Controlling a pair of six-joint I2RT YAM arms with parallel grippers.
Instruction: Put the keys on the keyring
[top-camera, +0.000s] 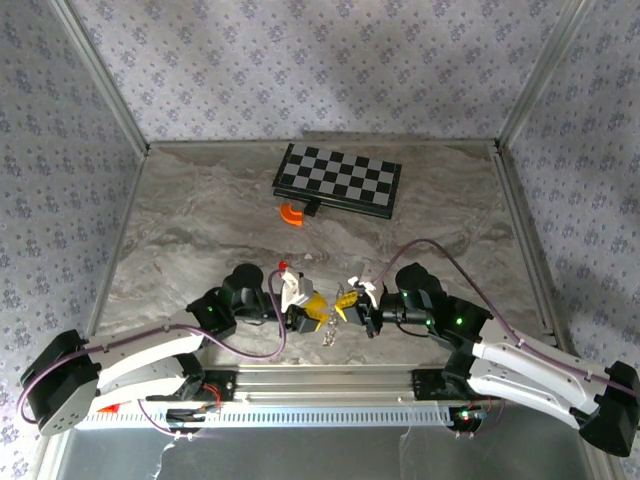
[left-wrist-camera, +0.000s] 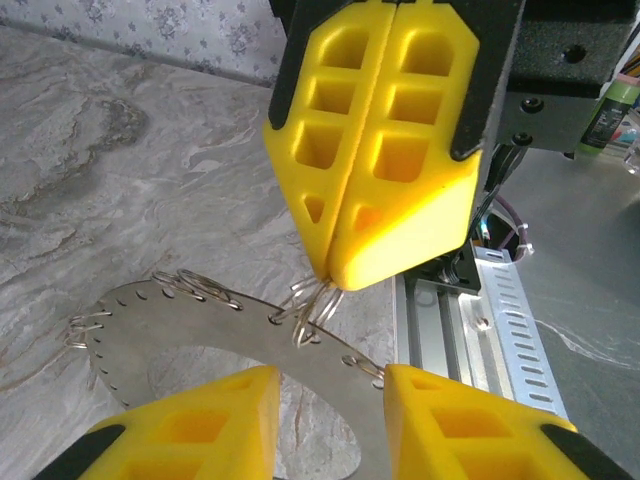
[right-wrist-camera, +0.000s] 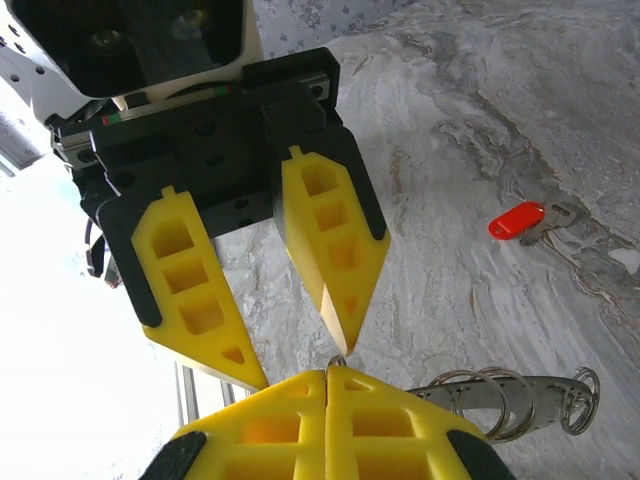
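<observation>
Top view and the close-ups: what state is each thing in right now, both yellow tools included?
right tool: shut, pinching one small loop of the keyring.
left tool: open, nothing clamped.
keyring: held by the right tool; small wire loops threaded along its rim.
red-headed key: lying loose on the table, off the keyring.
chessboard: flat on the table, untouched.
orange curved piece: lying beside the chessboard.

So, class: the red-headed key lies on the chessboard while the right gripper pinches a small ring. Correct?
No: the red-headed key lies on the tabletop, not the chessboard; the right wrist view shows it. The right gripper does pinch the small ring.
</observation>
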